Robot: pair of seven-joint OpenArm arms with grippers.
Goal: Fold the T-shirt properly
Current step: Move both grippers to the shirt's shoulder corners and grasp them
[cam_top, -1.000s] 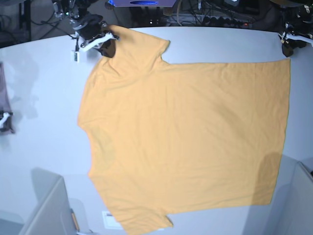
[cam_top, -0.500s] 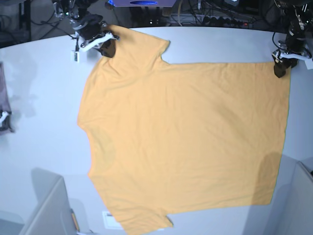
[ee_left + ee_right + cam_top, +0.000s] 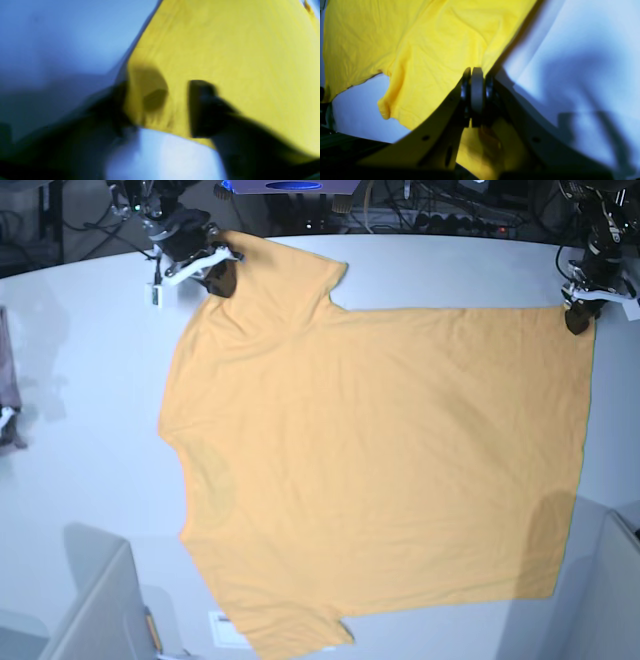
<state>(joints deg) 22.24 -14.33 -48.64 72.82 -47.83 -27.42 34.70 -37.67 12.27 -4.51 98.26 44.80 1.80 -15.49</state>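
Left wrist view. Item: T-shirt (image 3: 225, 50), yellow-orange cloth, corner lying on the pale counter (image 3: 62, 37). Left claw (image 3: 160, 107): one dark finger rests on top of the fabric, the other sits beside the cloth edge with a fold between them. Picture blurred; whether it has pinched the cloth I cannot tell.

Right wrist view. Item: same T-shirt (image 3: 420, 50), sleeve region, softly wrinkled. Right claw (image 3: 475, 97): jaws pressed together with the cloth edge caught between them; fabric also shows beneath the fingers.

Base view. Item: T-shirt (image 3: 380, 470) spread flat, plain side up, across most of the counter (image 3: 80, 380). Right claw (image 3: 215, 272) at the far sleeve corner; left claw (image 3: 578, 315) at the far hem corner. Pinkish cloth (image 3: 8, 380) at the counter's edge, well apart.

Handling note, by judgement: light, limp, soft cotton; sags and creases when lifted, not fragile. Best taken at corners and hems, two points at once, so the fold line stays straight.
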